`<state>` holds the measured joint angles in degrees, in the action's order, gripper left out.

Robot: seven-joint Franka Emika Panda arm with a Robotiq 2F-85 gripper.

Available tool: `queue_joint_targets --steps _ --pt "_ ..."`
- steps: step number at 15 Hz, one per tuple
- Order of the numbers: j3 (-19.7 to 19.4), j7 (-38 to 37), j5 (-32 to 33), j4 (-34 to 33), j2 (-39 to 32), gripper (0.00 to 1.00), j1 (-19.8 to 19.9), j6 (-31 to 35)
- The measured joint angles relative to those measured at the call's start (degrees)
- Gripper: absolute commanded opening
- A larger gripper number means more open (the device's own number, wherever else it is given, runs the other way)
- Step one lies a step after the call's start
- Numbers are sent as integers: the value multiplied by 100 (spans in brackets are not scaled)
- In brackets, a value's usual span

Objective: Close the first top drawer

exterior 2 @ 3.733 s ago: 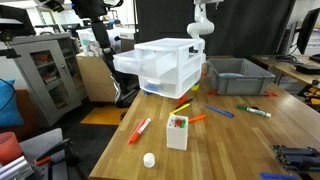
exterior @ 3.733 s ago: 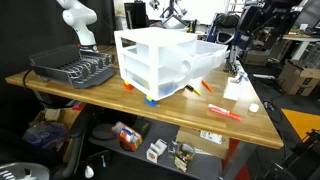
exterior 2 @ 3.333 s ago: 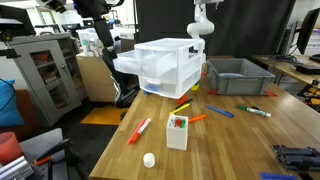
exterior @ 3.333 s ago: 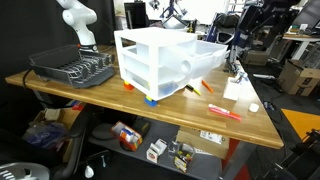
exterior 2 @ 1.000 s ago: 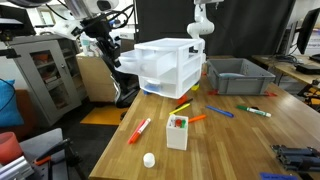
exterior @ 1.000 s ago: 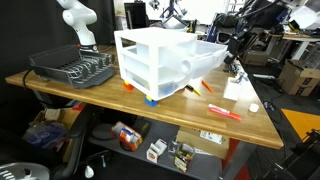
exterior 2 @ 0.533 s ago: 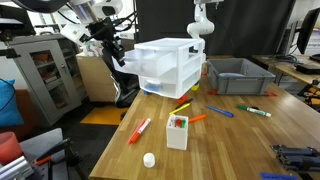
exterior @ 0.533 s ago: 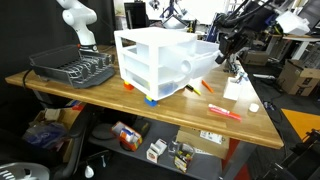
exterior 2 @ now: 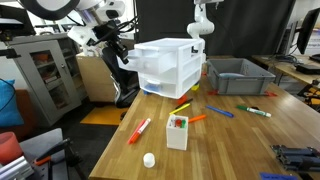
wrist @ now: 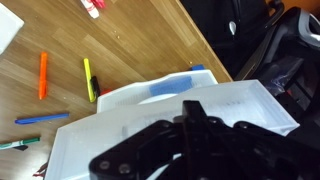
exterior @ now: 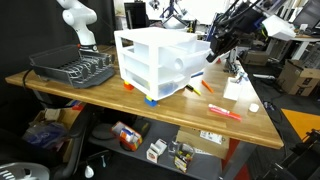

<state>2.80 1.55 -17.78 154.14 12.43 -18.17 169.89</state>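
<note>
Uppermost translucent white plastic drawer (exterior: 190, 51) juts from its white-framed storage unit (exterior: 148, 72), black claw (exterior: 213, 47) at its front edge, closed.

1. Bright, even overhead indoor light in both exterior views; soft, short shadow under storage unit (exterior: 155, 62).
2. Unit's white plastic nearly blown out.
3. Wrist view: gripper (wrist: 192, 118) dark, blurred, close to lens; tabletop (wrist: 130, 40) sharper.
4. Far background dim, grainy.

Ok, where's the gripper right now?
In an exterior view the gripper hangs at the pulled-out front of the first top drawer, above the wooden table; contact is unclear.
</note>
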Motion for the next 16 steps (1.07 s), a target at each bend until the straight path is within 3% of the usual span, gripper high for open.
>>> queue_joint_targets --steps 16 --pt "-329 456 -946 -885 -1055 0 -798 947"
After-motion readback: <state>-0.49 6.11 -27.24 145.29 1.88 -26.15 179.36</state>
